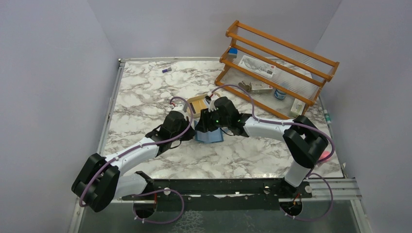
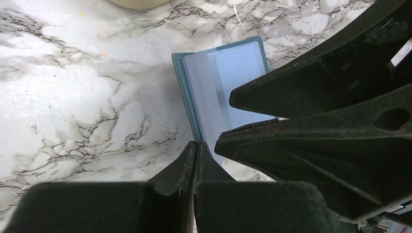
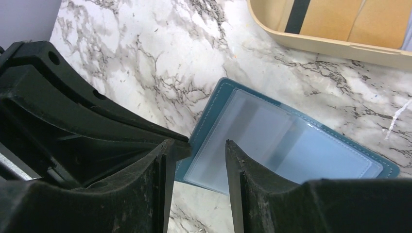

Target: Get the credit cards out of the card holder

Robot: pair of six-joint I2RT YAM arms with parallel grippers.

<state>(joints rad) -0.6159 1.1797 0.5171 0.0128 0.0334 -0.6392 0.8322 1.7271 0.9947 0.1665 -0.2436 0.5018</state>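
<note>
The teal card holder [image 1: 210, 136] lies open on the marble table, its clear inner sleeve [image 3: 272, 141] facing up. Through the sleeve a pale blue card [image 3: 316, 155] with a darker band shows. My left gripper [image 2: 197, 144] is shut, its tips touching the near edge of the card holder [image 2: 218, 77]; I cannot tell whether it pinches the cover. My right gripper [image 3: 197, 144] is open and straddles the near corner of the holder, with the sleeve's edge between its fingers. Its fingers [image 2: 291, 90] cover the holder's right side in the left wrist view.
A tan oval tray [image 3: 311, 46] sits just beyond the holder, with flat yellow-tan cards [image 3: 335, 17] and a dark stripe inside. A wooden rack [image 1: 279, 63] with small items stands at the back right. A small purple object [image 1: 166, 70] lies at the back left.
</note>
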